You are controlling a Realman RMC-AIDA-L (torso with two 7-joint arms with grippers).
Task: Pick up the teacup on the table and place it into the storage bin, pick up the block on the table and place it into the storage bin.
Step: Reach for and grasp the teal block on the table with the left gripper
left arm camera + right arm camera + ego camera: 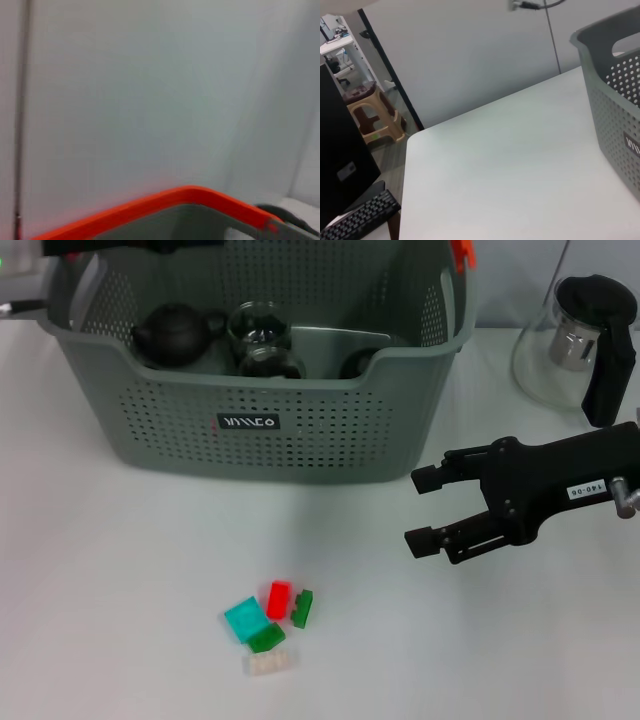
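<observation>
Left arm: only a dark shape along the top-left edge of the head frame, above the storage bin; I could not tell how its gripper stood.
Storage bin (300, 430): stood upper centre-left on the white surface (120, 590), black label facing front, an orange clip (463, 252) at its upper right corner.
Inside the bin: a dark teapot (175, 335) at left, a clear glass cup (258, 328) beside it, more dark ware further right.
Blocks: clustered low in the frame, left of centre, well apart from the bin; teal block (246, 619), red block (278, 599), dark green block (301, 608), another green block (267, 638), pale block (268, 663).
Right gripper (428, 510): centre right, above the surface, fingers spread apart, holding nothing.
Glass pitcher (575, 340): upper right, black handle.
</observation>
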